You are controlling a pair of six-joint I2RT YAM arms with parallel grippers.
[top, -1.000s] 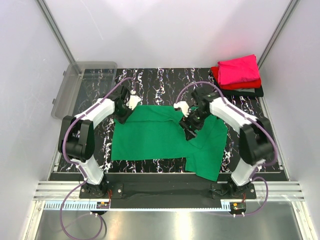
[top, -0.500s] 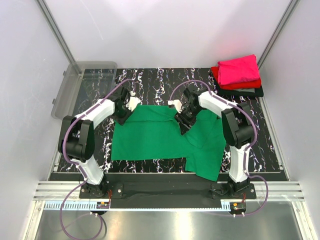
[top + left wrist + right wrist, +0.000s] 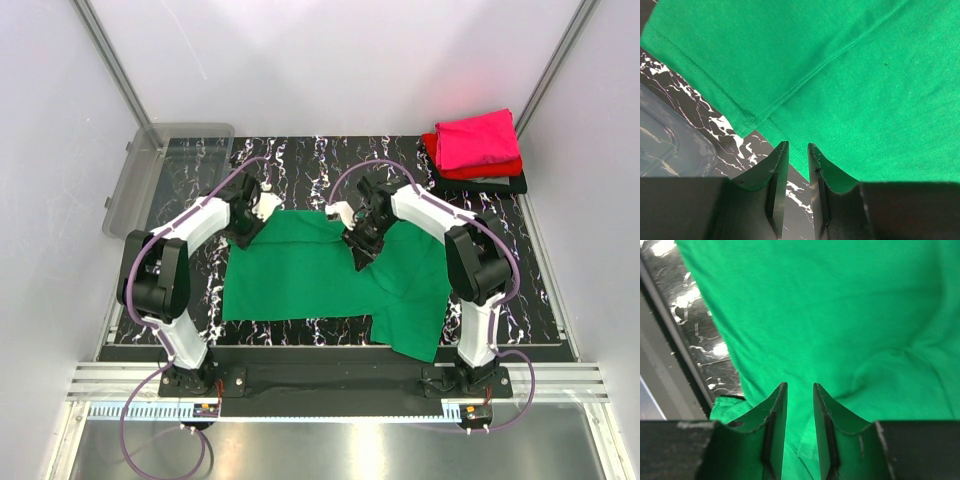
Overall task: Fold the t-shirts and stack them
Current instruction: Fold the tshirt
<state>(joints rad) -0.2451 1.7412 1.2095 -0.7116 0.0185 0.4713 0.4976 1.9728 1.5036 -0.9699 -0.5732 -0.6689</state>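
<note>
The bright green cloth t-shirt (image 3: 300, 275) lies spread under both grippers on the black marbled table (image 3: 300, 160). The left gripper (image 3: 796, 146) is beside its hem corner, jaws nearly closed. The right gripper (image 3: 800, 386) is narrowed above the cloth, empty. Holding the far edge at two points would likely keep the fold even. The stack of folded magenta, red and black shirts (image 3: 480, 140) sits beyond the right gripper.

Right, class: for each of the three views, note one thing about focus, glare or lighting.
Top external: evenly lit and sharp, with a bright glare strip along the metal rail. Left wrist: crisp, the green t-shirt showing its hem stitching. Right wrist: softer, the cloth slightly blurred, with white glare on the table.
</note>
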